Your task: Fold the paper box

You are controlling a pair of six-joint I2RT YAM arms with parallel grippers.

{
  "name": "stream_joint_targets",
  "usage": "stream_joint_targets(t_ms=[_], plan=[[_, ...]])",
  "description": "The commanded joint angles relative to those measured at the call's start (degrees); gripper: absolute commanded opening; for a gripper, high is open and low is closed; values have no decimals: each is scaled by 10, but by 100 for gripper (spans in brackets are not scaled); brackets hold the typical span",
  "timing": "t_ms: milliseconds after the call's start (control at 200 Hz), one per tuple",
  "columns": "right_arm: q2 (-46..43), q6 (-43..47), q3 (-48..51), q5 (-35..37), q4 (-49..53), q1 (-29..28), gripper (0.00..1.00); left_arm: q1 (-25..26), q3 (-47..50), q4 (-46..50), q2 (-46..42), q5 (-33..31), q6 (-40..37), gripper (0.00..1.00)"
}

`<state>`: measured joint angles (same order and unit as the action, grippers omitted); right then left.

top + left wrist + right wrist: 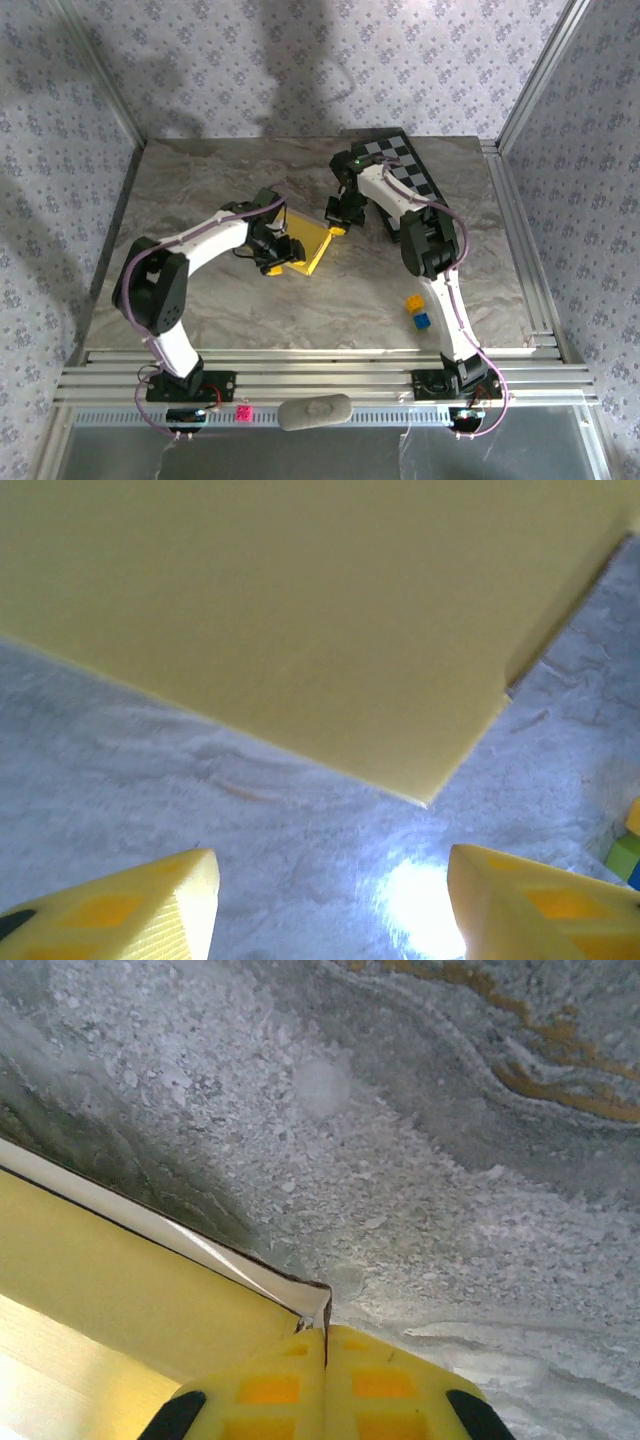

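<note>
On the counter [190,190], mid-field, the paper box [310,245] lay between the two arms. Left end effector [268,252]: at the box's left edge, open, nothing between its fingers [130,910]. Right end effector [338,218]: closed, tips at the box's far right corner. Could not tell whether card was nipped between them or merely touched.

Risks, as judged:
1. If the left closed from here it would likely close on air or shove the box sideways, since the card edge sat ahead of the fingers, not between them.
2. The right's hold, if any, was on a corner only. A pull could slip off, or crease or tear the thin card.
3. A slide rightward would carry the box toward the chequered board [400,165].

Views: the top camera gave the layout and both arms, but not the jaw gaps. The left wrist camera showed the open gap with bare counter beneath. The right wrist camera showed the whitish inner edge at the corner, meeting the shut tips.
</note>
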<state>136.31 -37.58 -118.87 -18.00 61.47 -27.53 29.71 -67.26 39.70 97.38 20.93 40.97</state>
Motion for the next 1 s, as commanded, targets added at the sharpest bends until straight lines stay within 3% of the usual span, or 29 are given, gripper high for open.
stream_joint_targets(t_ms=[0,120,270,440,615,994], plan=[[-16,-19,5,9,27,-4,0,-22,21,4,-79,-36,90,65],[-28,-52,34,-3,7,-3,0,-64,81,-49,-69,12,242,58],[-35,-102,44,-11,1,-6,0,-57,92,-149,-38,26,307,58],[-61,-181,82,-9,-9,-10,0,-56,77,-189,1,8,303,57],[-81,-242,114,-7,-15,-11,0,-58,71,-152,36,-6,272,51],[-72,-267,116,-23,-9,-4,0,-62,103,-137,34,-13,257,46]])
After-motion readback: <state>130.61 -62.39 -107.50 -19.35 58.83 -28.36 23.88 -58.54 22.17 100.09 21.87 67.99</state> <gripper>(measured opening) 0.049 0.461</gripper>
